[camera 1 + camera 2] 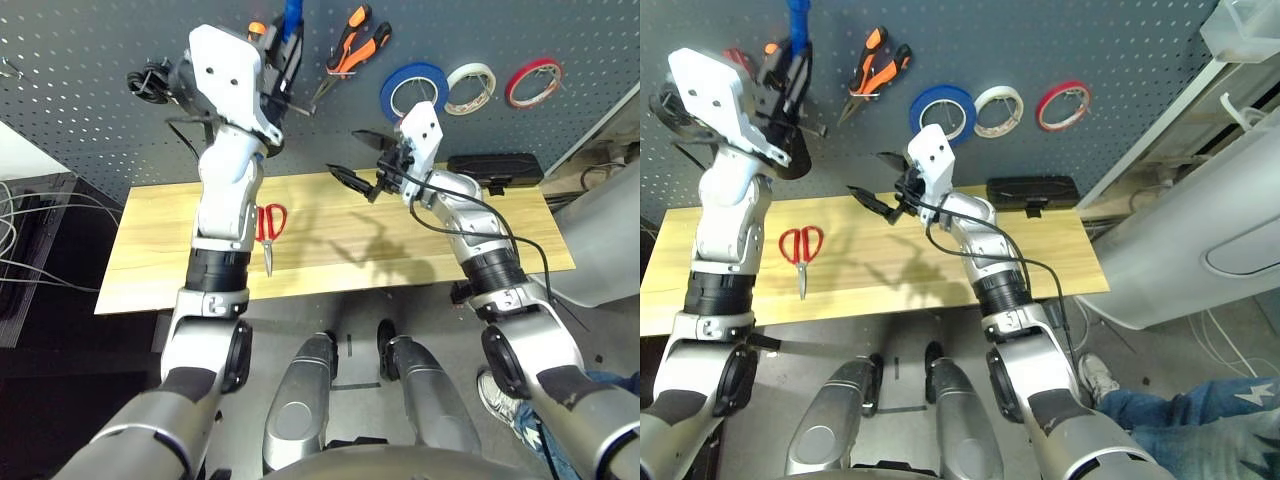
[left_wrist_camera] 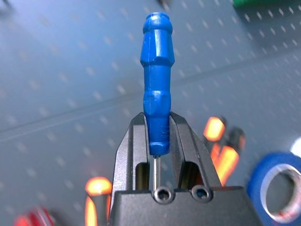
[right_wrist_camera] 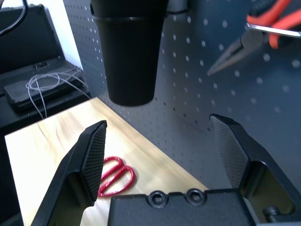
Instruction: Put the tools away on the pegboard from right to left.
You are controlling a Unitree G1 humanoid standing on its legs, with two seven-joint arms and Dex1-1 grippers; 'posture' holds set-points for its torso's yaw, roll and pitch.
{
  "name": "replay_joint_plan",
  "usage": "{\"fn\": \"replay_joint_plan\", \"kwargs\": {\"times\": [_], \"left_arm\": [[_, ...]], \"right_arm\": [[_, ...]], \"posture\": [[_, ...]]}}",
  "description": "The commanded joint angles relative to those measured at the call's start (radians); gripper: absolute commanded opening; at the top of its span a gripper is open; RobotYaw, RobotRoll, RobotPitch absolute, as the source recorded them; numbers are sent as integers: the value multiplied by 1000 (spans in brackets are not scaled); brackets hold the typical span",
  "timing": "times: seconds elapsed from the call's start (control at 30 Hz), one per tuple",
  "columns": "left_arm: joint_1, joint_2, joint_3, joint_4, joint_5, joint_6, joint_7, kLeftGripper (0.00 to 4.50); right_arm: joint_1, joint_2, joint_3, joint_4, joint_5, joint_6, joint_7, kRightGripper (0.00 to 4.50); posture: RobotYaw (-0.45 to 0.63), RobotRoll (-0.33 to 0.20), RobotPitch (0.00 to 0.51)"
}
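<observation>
With blue tape roll (image 1: 413,88) and orange-handled pliers (image 1: 352,47) hung on the grey perforated pegboard (image 1: 90,90), the left gripper (image 2: 157,141) clamps the blue-handled screwdriver (image 2: 157,84) against it, the right gripper (image 3: 164,146) gapes empty, and red-handled scissors (image 1: 269,226) wait on the wooden table (image 1: 330,240) below.

White tape roll (image 1: 468,88) and red tape roll (image 1: 533,82) hang side by side; black case (image 1: 495,170) rests on wooden table (image 1: 330,245).

Scissors (image 1: 269,228) lie on the table (image 1: 330,250) before the pegboard (image 1: 90,90), pliers (image 1: 352,48) hanging left of the tape roll (image 1: 413,90).
</observation>
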Motion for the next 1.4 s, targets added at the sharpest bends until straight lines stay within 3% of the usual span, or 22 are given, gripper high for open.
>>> {"fn": "replay_joint_plan", "kwargs": {"times": [0.03,0.3,0.7,0.87,1.1,1.4], "left_arm": [[-24,19,33,46,-13,-47,18,470],[-13,69,44,116,9,-77,43,470],[63,65,32,65,21,60,88,470],[64,66,24,-1,5,21,64,2155],[143,100,-110,-126,95,-187,-50,4443],[305,71,-238,-146,119,-125,-142,4479]], "right_arm": [[-13,15,1,34,-5,-28,-5,4500],[-32,22,-7,59,-1,-42,-17,4500],[-25,14,-9,62,-2,-36,-16,4500],[-26,11,-10,66,-5,-38,-19,4500],[13,-10,-22,33,4,-42,-23,4500],[133,-95,-61,-1,8,-64,-24,4500]], "posture": [[160,0,225],[155,0,227],[159,0,231],[157,0,230],[150,0,231],[131,0,246]]}}
